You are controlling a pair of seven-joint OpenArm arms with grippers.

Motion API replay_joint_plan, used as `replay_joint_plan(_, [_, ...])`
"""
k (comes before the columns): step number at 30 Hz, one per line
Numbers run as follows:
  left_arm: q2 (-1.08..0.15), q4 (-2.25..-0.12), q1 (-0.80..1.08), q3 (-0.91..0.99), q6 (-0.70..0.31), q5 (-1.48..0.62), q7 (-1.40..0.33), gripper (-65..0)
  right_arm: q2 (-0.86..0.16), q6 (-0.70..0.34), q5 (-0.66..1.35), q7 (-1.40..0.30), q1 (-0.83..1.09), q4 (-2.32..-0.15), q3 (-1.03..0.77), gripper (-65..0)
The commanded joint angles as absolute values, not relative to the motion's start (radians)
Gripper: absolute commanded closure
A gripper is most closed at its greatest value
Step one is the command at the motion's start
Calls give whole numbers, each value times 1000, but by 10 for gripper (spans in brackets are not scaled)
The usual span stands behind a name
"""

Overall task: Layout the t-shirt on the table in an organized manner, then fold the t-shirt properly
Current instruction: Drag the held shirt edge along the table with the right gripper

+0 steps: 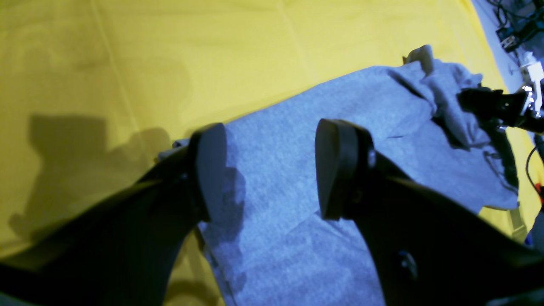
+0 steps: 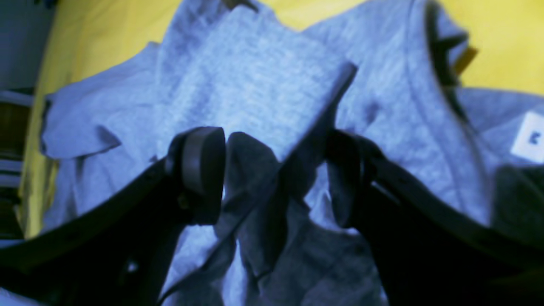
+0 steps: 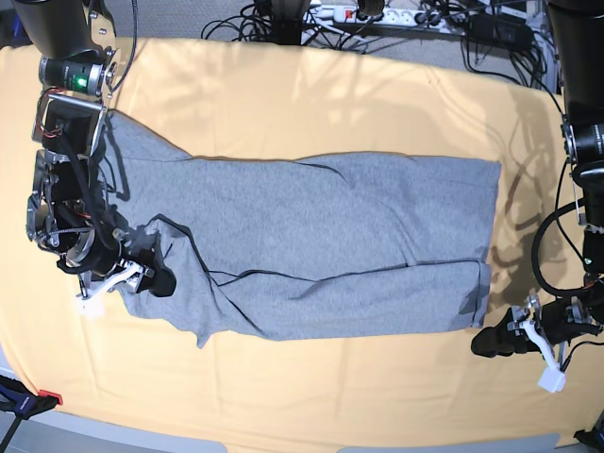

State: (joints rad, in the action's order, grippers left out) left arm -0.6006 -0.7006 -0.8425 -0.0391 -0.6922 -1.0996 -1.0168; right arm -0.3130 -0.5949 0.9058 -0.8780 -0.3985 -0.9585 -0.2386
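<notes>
The grey t-shirt (image 3: 330,236) lies lengthwise across the yellow-orange table (image 3: 283,94), mostly flat, with a folded flap along its near edge and bunched cloth at the left end. My right gripper (image 3: 160,281) sits at that bunched left end. In the right wrist view its jaws (image 2: 274,176) stand wide apart, and a raised fold of the t-shirt (image 2: 255,76) stands loose between them. My left gripper (image 3: 483,342) is at the shirt's near right corner. In the left wrist view it (image 1: 272,170) hangs open well above the flat t-shirt (image 1: 297,127), holding nothing.
Cables and a power strip (image 3: 377,14) run along the table's far edge. A white neck label (image 2: 529,136) and the dark collar edge (image 2: 442,63) show in the right wrist view. The right arm (image 1: 510,106) appears at the far end of the left wrist view.
</notes>
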Motion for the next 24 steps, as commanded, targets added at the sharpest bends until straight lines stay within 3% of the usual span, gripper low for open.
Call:
replay_joint_plan(1, [-615, -718, -878, -31, -698, -1126, -995, -347, -326, -612, 938, -855, -430, -973, -242, -394])
replay_joint_plan(9, [-615, -718, -878, -31, -698, -1126, -995, -347, -276, -628, 891, -841, -472, -973, -242, -383])
replay_joint_plan(12, [-615, -718, -878, -31, -698, -1126, -995, -347, -257, -617, 799, -811, -489, -973, -242, -300])
replay_joint_plan(16, [-615, -718, -878, -31, -698, -1126, -995, -347, -252, -611, 731, -778, -506, -973, -242, -19])
replay_joint_plan(24, [-615, -718, -878, -31, -698, -1126, -995, -347, -252, -698, 706, -782, -574, -975, -242, 0])
